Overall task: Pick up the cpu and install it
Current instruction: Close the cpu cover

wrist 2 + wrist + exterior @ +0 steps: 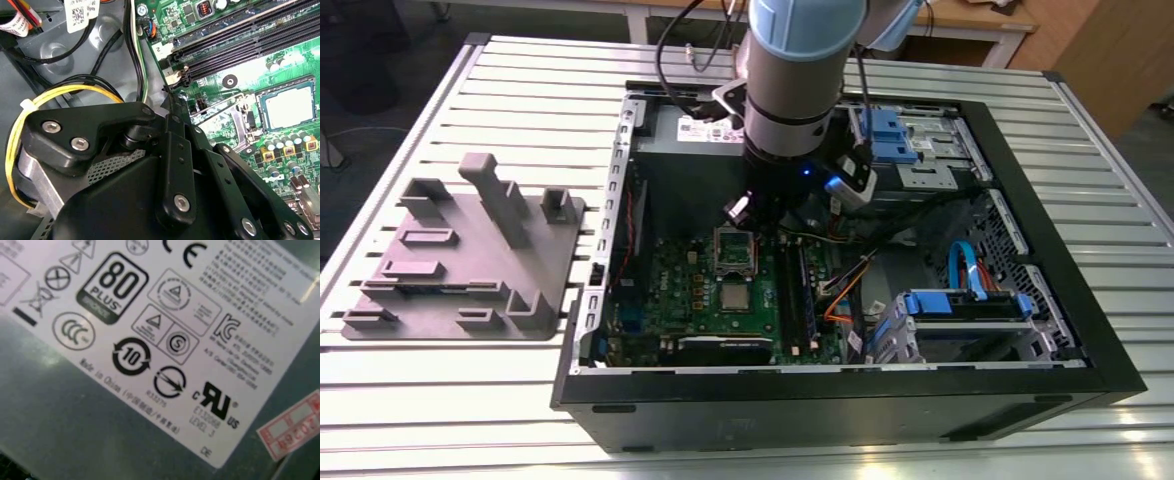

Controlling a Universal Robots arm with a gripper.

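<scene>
Silvery-grey, the cpu [736, 297] lies on the green motherboard [680, 290] inside the open computer case [854, 410] in the exterior view, the gripper [744, 212] hanging near it above the board. In the second wrist view the cpu [287, 107] sits inside its socket frame [286, 85], apart from the gripper [172, 107]; whether that is open or closed cannot be told. The first wrist view shows a white label [165, 340] on grey metal.

Arm [794, 60] over open case [854, 405]
Claw [758, 212] hangs inside the case, cpu [736, 297] lies flat mid-case on the board [674, 270], grey fixture [467, 250] sits beside the case on the worktop [520, 70].
</scene>
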